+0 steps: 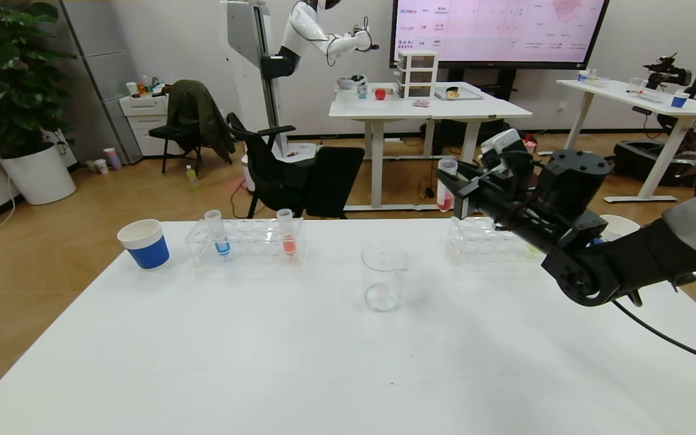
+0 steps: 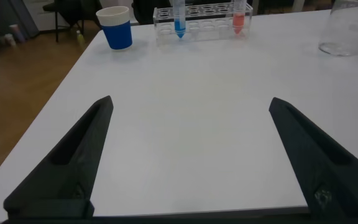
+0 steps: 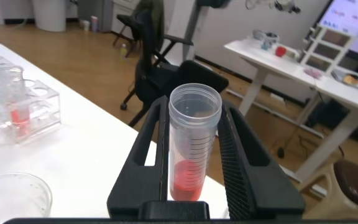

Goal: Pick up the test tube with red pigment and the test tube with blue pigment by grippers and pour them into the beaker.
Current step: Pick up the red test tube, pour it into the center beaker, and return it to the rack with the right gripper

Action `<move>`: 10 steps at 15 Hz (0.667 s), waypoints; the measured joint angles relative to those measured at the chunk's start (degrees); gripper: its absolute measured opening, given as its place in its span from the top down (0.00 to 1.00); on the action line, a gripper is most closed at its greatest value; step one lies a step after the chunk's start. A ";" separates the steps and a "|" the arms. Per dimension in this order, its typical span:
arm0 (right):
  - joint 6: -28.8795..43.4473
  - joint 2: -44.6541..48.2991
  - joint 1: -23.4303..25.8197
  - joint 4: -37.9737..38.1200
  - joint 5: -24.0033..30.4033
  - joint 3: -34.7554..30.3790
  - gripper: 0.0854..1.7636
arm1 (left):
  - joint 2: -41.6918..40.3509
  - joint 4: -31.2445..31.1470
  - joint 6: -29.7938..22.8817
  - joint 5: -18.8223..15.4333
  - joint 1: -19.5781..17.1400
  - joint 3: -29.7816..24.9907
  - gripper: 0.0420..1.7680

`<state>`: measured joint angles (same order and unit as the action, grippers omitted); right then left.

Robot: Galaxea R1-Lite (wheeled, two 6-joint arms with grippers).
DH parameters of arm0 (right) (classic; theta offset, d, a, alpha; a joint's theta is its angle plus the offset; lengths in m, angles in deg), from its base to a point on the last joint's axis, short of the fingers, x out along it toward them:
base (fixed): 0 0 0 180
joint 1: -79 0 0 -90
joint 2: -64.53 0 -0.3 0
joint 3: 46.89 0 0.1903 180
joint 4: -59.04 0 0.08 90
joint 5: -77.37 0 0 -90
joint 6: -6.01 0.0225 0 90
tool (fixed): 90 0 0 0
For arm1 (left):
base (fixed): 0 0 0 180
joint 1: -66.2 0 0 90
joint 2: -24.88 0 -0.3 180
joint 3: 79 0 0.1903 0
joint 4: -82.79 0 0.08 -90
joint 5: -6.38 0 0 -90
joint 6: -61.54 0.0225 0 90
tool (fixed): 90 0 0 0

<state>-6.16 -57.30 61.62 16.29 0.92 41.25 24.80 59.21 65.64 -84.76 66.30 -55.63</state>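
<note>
My right gripper (image 1: 448, 181) is shut on the test tube with red pigment (image 1: 446, 185) and holds it upright above the right clear rack (image 1: 486, 244). In the right wrist view the tube (image 3: 193, 146) sits between the pads (image 3: 240, 155), with red liquid at its bottom. The test tube with blue pigment (image 1: 218, 232) stands in the left rack (image 1: 245, 244), also seen in the left wrist view (image 2: 179, 18). The empty beaker (image 1: 382, 277) stands at mid-table, left of and nearer than the held tube. My left gripper (image 2: 191, 101) is open and empty, low over the near table, out of the head view.
A tube with salmon-orange liquid (image 1: 287, 233) stands in the left rack. A white-and-blue paper cup (image 1: 144, 243) stands left of that rack; another cup (image 1: 620, 226) shows behind my right arm. Chairs stand beyond the table's far edge.
</note>
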 joint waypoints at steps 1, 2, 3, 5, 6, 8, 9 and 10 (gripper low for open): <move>-1.43 -0.63 -0.74 -2.12 2.60 0.02 0.75 | 0.00 0.00 0.00 0.00 0.00 0.00 0.01; -3.97 -1.34 -1.44 -3.96 5.24 -0.02 0.75 | 0.00 -0.01 0.00 0.02 0.00 0.00 0.01; -6.61 -1.99 -2.01 -5.38 7.56 -0.07 0.75 | 0.00 0.00 0.00 0.00 0.00 0.00 0.01; -11.11 -3.74 -2.95 -9.09 10.72 -0.07 0.75 | 0.00 -0.01 0.00 0.00 0.00 0.00 0.01; -13.09 -4.57 -3.21 -10.67 12.26 -0.13 0.75 | 0.00 -0.01 0.01 0.00 0.00 0.00 0.01; -17.25 -6.25 -3.28 -13.37 16.29 -0.13 0.75 | 0.00 -0.01 0.01 0.00 0.00 0.00 0.01; -18.82 -6.84 -3.21 -14.31 16.96 -0.09 0.75 | 0.00 -0.01 0.00 0.00 0.00 0.00 0.01; -21.03 -7.30 -3.12 -14.56 17.92 -0.02 0.75 | 0.00 -0.01 0.01 0.00 0.00 0.00 0.01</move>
<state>-27.19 -64.60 58.50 1.73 18.84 41.23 24.80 59.20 65.65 -84.76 66.30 -55.63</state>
